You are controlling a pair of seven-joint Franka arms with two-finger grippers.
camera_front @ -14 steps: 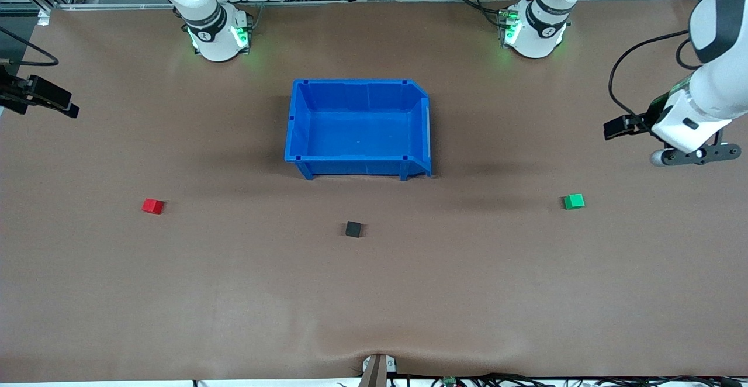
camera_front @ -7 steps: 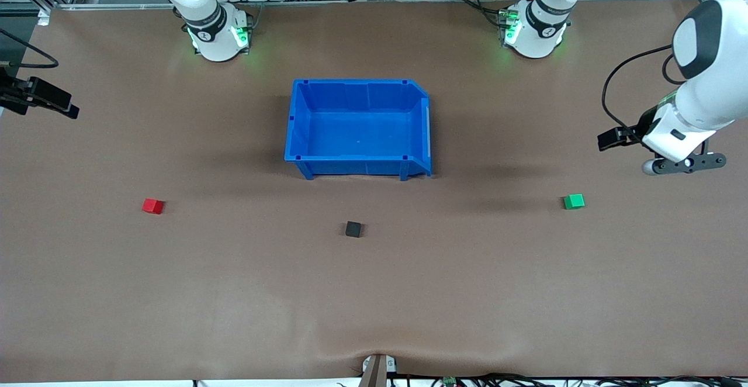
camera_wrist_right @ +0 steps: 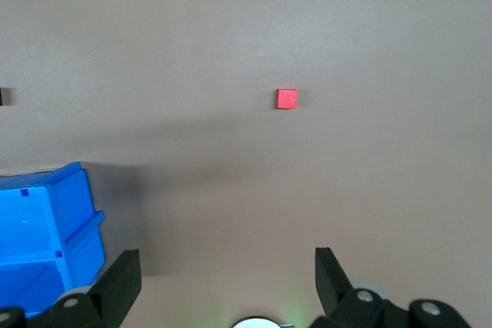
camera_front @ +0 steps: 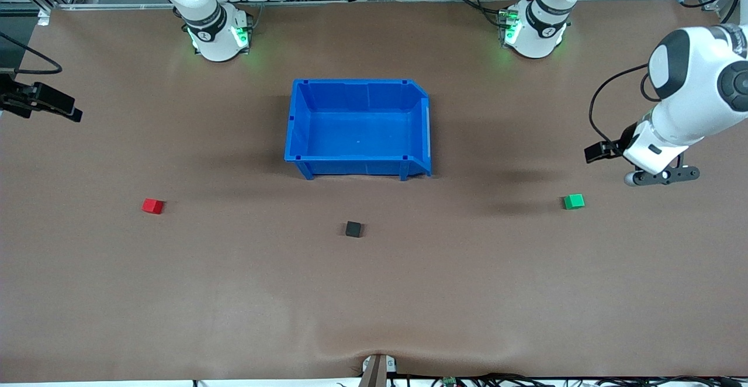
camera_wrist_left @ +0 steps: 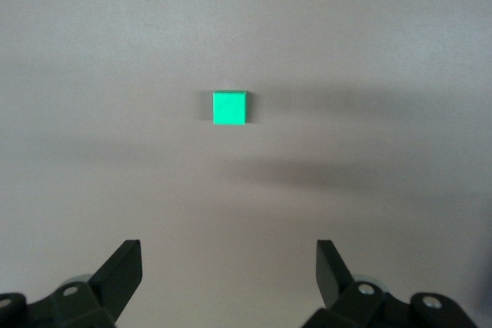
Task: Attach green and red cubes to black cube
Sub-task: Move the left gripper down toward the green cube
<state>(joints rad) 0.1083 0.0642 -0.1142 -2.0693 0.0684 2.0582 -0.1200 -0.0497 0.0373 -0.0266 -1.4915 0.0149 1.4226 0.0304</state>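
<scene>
Broadly, brown table (camera_front: 234,293) bare but for four things; blue bin (camera_front: 304,124) at mid-table, empty, nearer the arm bases than any cube; left gripper (camera_wrist_left: 229,270) up in the air toward the left arm's end, over the table just beside the green cube (camera_front: 574,201), fingers spread wide, nothing between them; right gripper (camera_wrist_right: 227,278) at the right arm's end, over bare table, likewise spread and empty; black cube (camera_front: 353,228) nearer the front camera than the bin; red cube (camera_front: 152,206) well apart from it toward the right arm's end; green cube equally far off toward the left arm's end; no cube touching another; step in hand, by the look of it: approach to the green cube; next: centre over it, descend, close on opposite faces, carry to the black cube.
</scene>
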